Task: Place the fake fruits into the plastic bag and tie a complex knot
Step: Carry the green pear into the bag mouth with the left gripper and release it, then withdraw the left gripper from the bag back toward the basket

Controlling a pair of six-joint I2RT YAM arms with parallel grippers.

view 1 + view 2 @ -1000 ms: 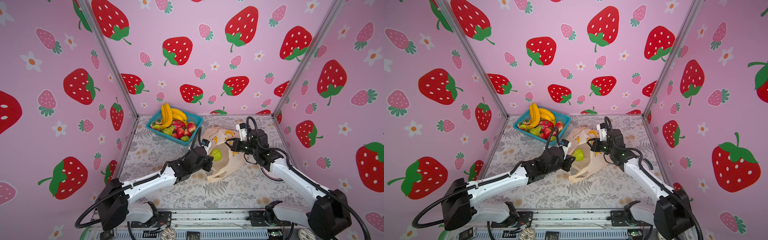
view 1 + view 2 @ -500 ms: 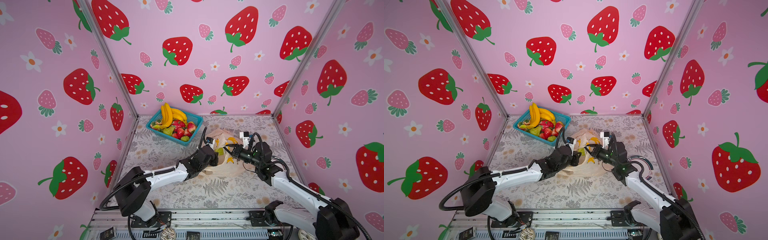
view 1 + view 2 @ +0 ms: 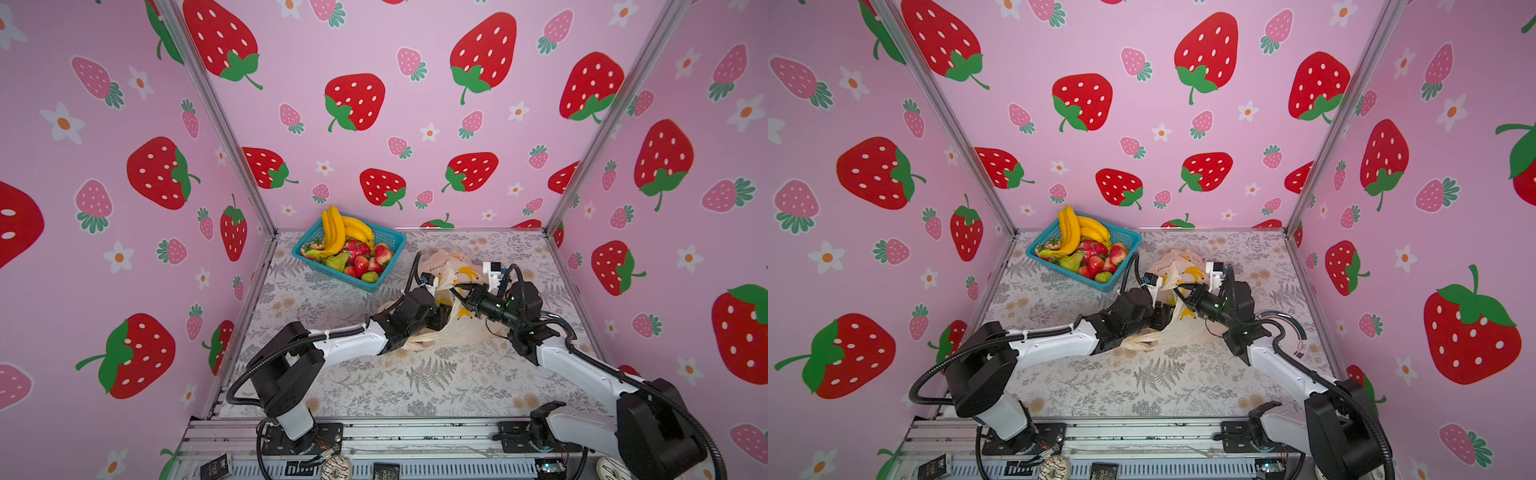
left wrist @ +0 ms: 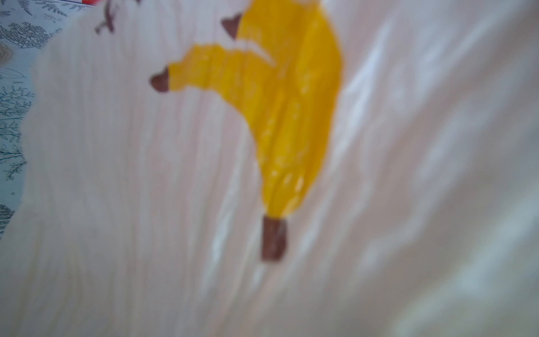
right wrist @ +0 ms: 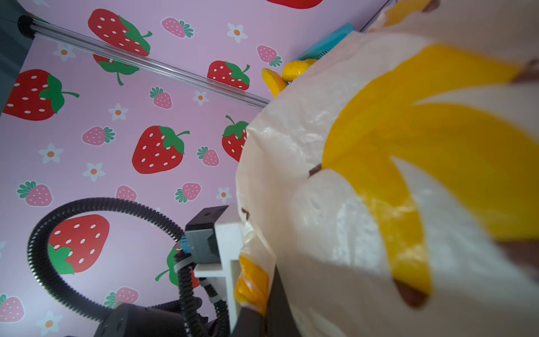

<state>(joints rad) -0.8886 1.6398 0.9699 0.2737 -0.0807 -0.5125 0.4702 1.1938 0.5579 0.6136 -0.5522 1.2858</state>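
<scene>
Quick update: a second ago the left tool (image 3: 444, 311) was hanging at the mouth of the plastic bag (image 3: 445, 262) with a green pear in it, and the bag was held up tall. Now that arm has pushed right in and the bag is still propped up. I can't spot the pear for sure in both top views, so my guess is it's gone inside.

Can't tell whether the left tool has actually let go, though. Its tips are buried in the film, and its wrist view is nothing but blurry peach plastic and a banana print (image 4: 291, 116). The right tool (image 3: 460, 289) has stayed in place. It's clenched on the bag's rim, holding the mouth open.

What it means: looks like one fruit in, loads to go. The rest of the fake fruits (image 3: 359, 259) are piled in the teal basket (image 3: 371, 286) near the back wall, just beside the bag. No knot yet, the handles aren't tied. I'd say next is backing the left arm out without dragging the bag shut.
</scene>
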